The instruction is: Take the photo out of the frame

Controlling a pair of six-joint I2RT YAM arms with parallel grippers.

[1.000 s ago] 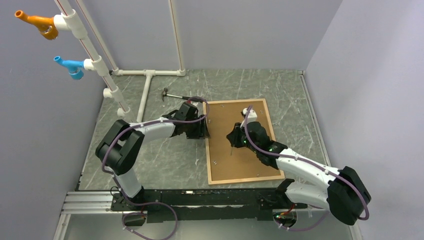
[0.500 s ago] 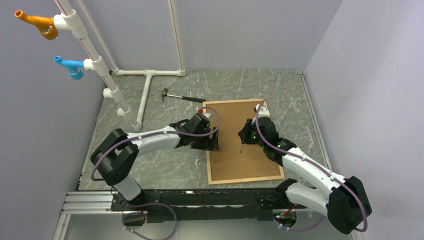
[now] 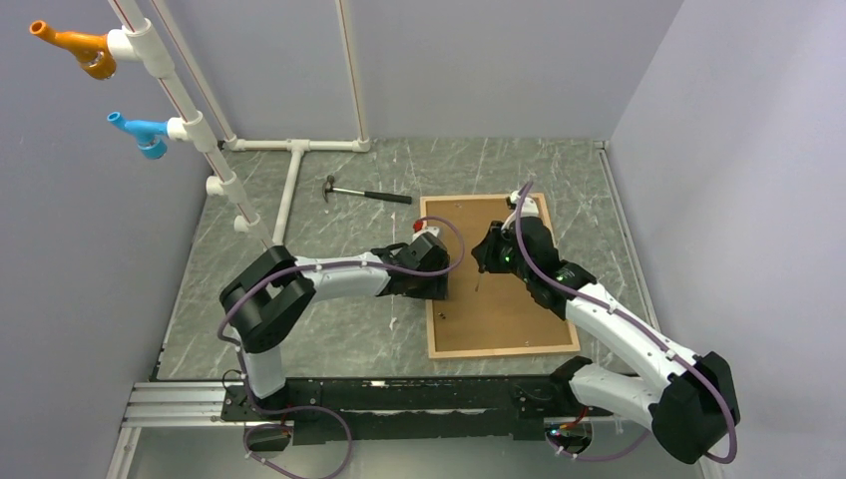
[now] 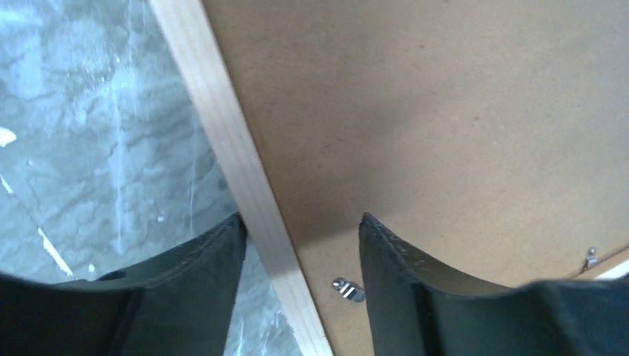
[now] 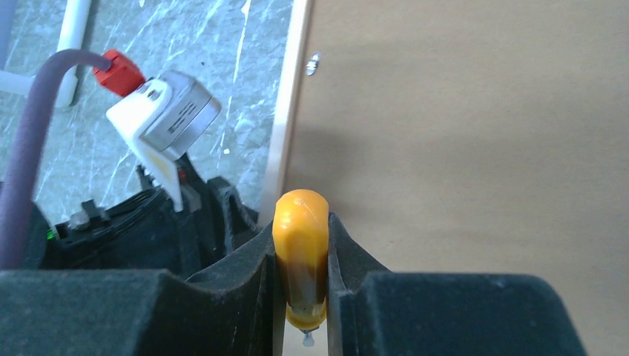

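On table [image 3: 339,334], one frame [image 4: 237,163], one hammer [image 3: 364,194], one screwdriver [image 5: 300,245]

Left gripper [image 3: 431,288] blocks frame [image 3: 504,351] left rail. Right gripper [image 3: 486,265] with screwdriver [image 5: 300,252] hangs over middle. Hammer [image 3: 364,193] and pipe stand [image 3: 291,190] far-left. Right side open.

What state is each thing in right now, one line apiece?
frame: lying flat, back up.
photo: hidden under the brown backing board, inside the frame.
left gripper: open, straddling the frame's rail.
yellow-handled tool: gripped by its handle.
right gripper: shut on yellow-handled tool.
hammer: lying flat, ungripped.
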